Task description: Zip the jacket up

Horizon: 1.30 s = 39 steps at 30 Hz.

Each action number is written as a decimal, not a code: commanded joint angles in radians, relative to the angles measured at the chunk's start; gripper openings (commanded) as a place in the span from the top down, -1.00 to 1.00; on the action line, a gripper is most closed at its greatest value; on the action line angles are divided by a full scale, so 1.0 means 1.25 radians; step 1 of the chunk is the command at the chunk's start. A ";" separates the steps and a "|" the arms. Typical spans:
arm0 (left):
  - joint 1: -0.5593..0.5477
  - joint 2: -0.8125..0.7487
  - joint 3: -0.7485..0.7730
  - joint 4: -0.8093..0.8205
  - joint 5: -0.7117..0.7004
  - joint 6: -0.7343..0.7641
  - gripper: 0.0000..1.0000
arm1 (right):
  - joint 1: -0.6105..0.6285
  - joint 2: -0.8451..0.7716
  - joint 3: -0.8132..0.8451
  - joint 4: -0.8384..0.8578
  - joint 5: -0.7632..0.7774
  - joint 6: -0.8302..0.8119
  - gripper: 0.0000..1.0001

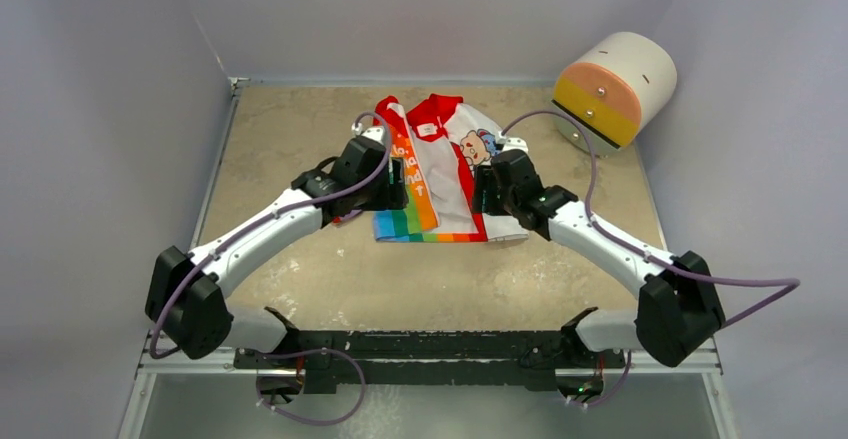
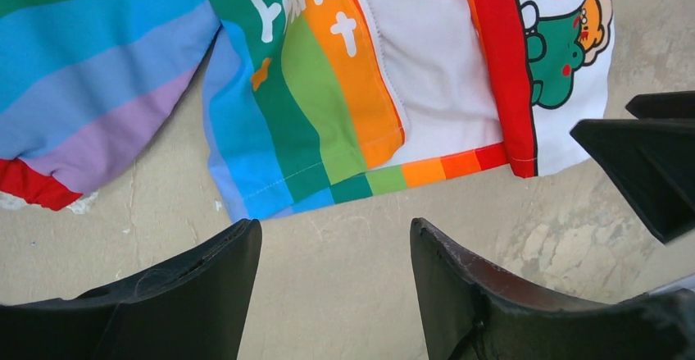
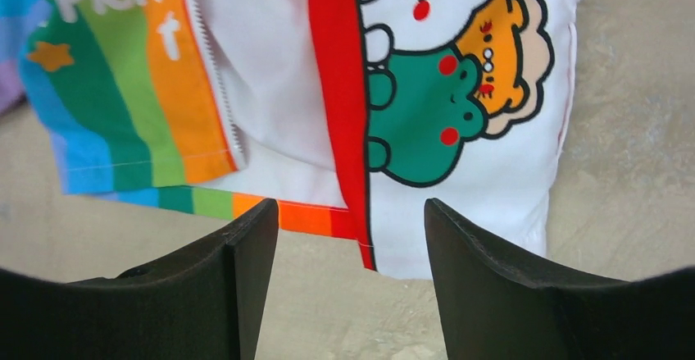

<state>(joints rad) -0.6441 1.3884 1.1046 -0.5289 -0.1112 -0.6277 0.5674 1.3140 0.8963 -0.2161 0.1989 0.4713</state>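
Observation:
The jacket (image 1: 440, 164) lies flat and unzipped in the middle of the table, collar away from the arms, hem toward them. Its rainbow and orange lettered front panel (image 2: 328, 106) is on the left; the white bear-print panel (image 3: 442, 89) with a red edge is on the right, with white lining between them. My left gripper (image 2: 336, 229) is open and empty, hovering just short of the rainbow hem. My right gripper (image 3: 351, 212) is open and empty, its jaws either side of the red edge's bottom corner (image 3: 365, 249). The right gripper's fingers (image 2: 647, 155) show in the left wrist view.
A cream, pink and yellow cylinder (image 1: 615, 84) stands on the table's back right corner. Grey walls close in the beige table (image 1: 300, 269) on three sides. A rainbow sleeve with red cuff (image 2: 49, 188) lies left of the front panel.

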 commanded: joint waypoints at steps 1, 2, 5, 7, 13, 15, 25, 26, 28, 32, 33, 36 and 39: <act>-0.001 -0.079 -0.032 0.041 0.010 -0.019 -0.32 | 0.024 0.026 0.000 -0.039 0.090 0.019 -0.34; -0.001 -0.089 -0.037 0.036 0.010 -0.018 -0.32 | 0.033 0.035 0.002 -0.045 0.108 0.023 -0.33; -0.001 -0.125 -0.051 0.020 0.016 -0.016 -0.32 | 0.060 0.069 0.023 -0.072 0.152 0.039 -0.32; -0.001 -0.151 -0.054 0.010 0.019 -0.013 -0.32 | 0.081 0.095 0.040 -0.090 0.177 0.048 -0.31; -0.001 -0.217 -0.056 -0.034 0.020 0.016 -0.32 | 0.143 0.200 0.095 -0.175 0.266 0.104 -0.30; -0.001 -0.233 -0.060 -0.047 0.015 0.025 -0.32 | 0.165 0.231 0.116 -0.210 0.305 0.130 -0.28; -0.001 -0.277 -0.072 -0.073 -0.004 0.059 -0.33 | 0.219 0.345 0.190 -0.340 0.429 0.237 -0.07; -0.001 -0.278 -0.076 -0.072 -0.002 0.061 -0.33 | 0.220 0.351 0.193 -0.347 0.435 0.243 -0.03; -0.001 -0.280 -0.081 -0.069 0.001 0.062 -0.33 | 0.220 0.361 0.199 -0.354 0.441 0.254 0.04; -0.001 -0.283 -0.084 -0.071 -0.001 0.069 -0.33 | 0.220 0.378 0.212 -0.377 0.463 0.278 0.23; -0.001 -0.285 -0.085 -0.072 -0.005 0.069 -0.33 | 0.220 0.379 0.213 -0.379 0.466 0.280 0.32; -0.001 -0.292 -0.087 -0.071 -0.007 0.072 -0.33 | 0.220 0.382 0.217 -0.382 0.470 0.287 0.62; -0.001 -0.295 -0.085 -0.071 -0.008 0.073 -0.33 | 0.220 0.373 0.225 -0.380 0.469 0.284 1.00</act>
<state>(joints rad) -0.6437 1.0519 0.9993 -0.6350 -0.1062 -0.5568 0.8394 1.7943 1.1343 -0.6544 0.7284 0.7906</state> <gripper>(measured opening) 0.663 0.075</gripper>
